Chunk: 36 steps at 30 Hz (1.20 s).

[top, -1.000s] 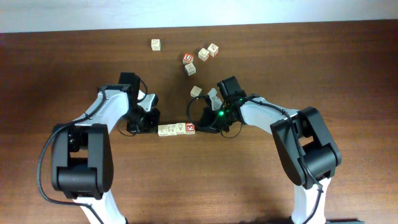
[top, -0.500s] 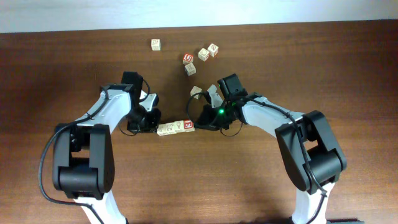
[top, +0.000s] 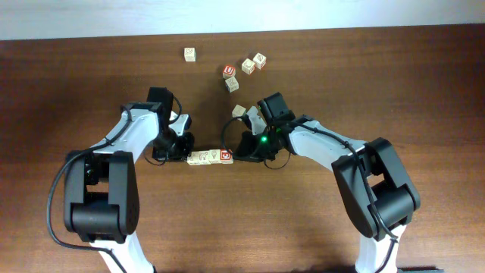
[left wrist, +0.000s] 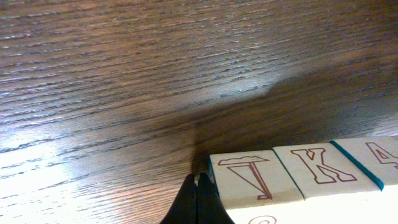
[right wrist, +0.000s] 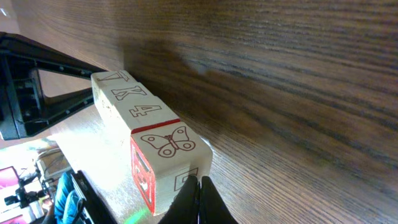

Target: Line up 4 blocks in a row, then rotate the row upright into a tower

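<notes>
Four pale-wood alphabet cubes sit in one touching row at the middle of the dark wooden bench; back sides read T, K, 4, butterfly. Left arm and right arm bend inward, wrists low, one at each end of the row. Left fingers: pressed together, gripping nothing, tips against the T cube. Right fingers: closed too, empty, tips just beside the butterfly cube.

four pale-wood blocks in one touching row, butterfly end raised off the table, row running 9 to 3 o'clock, 3 o'clock end swung slightly toward 12. from 9 o'clock end: t block, k block, 4 block, butterfly block with red-printed top face. back faces printed in red outline.
</notes>
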### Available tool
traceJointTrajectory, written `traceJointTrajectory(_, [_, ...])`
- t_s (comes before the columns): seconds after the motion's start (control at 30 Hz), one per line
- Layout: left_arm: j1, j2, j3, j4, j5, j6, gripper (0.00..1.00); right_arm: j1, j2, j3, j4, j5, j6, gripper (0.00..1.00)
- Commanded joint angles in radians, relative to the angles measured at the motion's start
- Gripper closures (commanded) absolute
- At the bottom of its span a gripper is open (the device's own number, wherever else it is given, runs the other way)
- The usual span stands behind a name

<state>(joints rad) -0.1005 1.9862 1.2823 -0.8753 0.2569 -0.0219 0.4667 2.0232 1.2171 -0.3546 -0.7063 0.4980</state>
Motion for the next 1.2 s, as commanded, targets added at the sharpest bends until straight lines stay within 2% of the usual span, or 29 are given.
traceJointTrajectory(0.0, [-0.032, -0.018, 0.014, 0.002, 0.143, 0.016, 1.0, 0.077, -0.037, 0.081, -0.02, -0.05, -0.027, 0.96])
traceJointTrajectory(0.6, [-0.033, -0.018, 0.014, 0.002, 0.143, 0.015, 1.0, 0.175, -0.037, 0.231, -0.129, 0.063, -0.075, 0.96])
traceJointTrajectory(1.17, [-0.029, -0.018, 0.014, 0.002, 0.114, 0.015, 1.0, 0.183, -0.037, 0.235, -0.129, 0.077, -0.075, 0.96])
